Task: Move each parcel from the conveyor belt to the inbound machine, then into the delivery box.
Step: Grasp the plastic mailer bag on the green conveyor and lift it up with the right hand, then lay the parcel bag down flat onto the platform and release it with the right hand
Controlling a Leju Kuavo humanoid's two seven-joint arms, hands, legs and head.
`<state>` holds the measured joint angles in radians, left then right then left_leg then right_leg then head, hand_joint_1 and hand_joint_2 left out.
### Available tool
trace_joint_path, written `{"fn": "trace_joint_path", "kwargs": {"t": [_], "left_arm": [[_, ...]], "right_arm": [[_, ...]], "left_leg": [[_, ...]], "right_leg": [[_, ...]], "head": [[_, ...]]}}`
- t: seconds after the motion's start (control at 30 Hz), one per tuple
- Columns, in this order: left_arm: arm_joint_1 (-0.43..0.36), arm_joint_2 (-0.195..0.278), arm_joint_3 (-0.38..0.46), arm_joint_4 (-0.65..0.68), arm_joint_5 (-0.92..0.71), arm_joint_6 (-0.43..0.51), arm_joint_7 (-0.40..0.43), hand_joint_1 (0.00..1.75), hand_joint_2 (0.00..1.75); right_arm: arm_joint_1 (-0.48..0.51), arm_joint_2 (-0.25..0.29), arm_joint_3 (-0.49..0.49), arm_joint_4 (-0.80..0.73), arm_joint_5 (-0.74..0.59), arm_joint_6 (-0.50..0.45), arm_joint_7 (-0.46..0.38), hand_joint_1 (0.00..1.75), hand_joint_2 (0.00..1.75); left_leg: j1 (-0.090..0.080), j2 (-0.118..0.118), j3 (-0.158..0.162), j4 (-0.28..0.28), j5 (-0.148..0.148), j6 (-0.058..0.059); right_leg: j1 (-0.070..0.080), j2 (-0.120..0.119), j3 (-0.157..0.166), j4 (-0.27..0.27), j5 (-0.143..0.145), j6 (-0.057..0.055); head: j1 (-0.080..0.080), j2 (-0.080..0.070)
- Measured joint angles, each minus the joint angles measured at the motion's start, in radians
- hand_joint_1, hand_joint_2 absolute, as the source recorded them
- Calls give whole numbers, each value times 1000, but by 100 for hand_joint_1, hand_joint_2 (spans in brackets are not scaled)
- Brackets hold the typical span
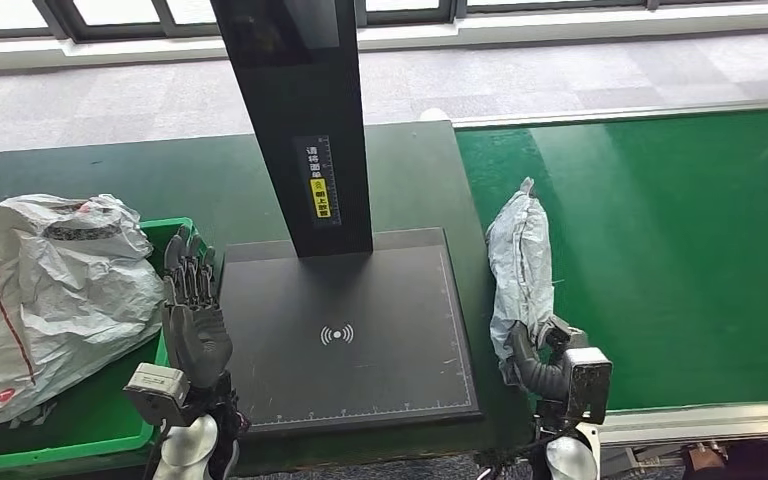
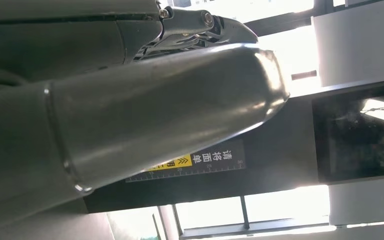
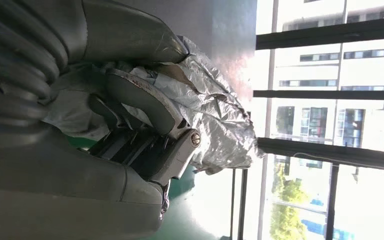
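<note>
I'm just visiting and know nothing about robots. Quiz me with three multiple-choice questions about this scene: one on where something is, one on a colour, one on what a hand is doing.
1. Where is the grey parcel?
A. On the black scanner plate
B. At the left edge of the conveyor belt
C. In the green bin

2. What colour is the conveyor belt?
A. Green
B. Blue
C. Red

3. What is the right hand doing?
A. Hanging with nothing in it
B. Pressing the scanner plate
C. Gripping the near end of the grey parcel

Answers:
1 B: the parcel lies along the belt's left edge, beside the scanner plate.
2 A: the belt surface is plainly green.
3 C: the right wrist view shows its fingers wrapped around crinkled wrapping.
</note>
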<state>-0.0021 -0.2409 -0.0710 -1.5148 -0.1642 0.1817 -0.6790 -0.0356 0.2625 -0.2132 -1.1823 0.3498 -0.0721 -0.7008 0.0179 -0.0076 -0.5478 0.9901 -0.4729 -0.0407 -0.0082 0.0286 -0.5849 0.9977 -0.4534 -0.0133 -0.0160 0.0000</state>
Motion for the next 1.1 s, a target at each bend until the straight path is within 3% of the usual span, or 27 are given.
{"fn": "trace_joint_path", "kwargs": {"t": [0.23, 0.7, 1.1], "left_arm": [[-2, 5, 1, 6, 2, -11, 0, 0, 0], [-3, 11, 3, 7, 3, -16, 0, 0, 0], [-59, 11, 3, 54, 7, -29, 0, 0, 0]], "right_arm": [[74, 3, 76, -209, -56, -16, -1, 175, 175], [100, -2, 169, -308, -104, -6, -1, 175, 175], [48, -9, 415, -334, -180, 83, 0, 175, 175]], "left_leg": [[-3, 0, -1, 2, 1, 4], [-3, -2, -1, 2, 1, 4], [-3, -3, -1, 2, 2, 5]], "right_leg": [[-3, -3, 2, -1, 1, 1], [-3, -5, 2, -1, 1, 1], [-3, -5, 2, 0, 1, 1]], "head": [[0, 0], [0, 0], [0, 0]]}}
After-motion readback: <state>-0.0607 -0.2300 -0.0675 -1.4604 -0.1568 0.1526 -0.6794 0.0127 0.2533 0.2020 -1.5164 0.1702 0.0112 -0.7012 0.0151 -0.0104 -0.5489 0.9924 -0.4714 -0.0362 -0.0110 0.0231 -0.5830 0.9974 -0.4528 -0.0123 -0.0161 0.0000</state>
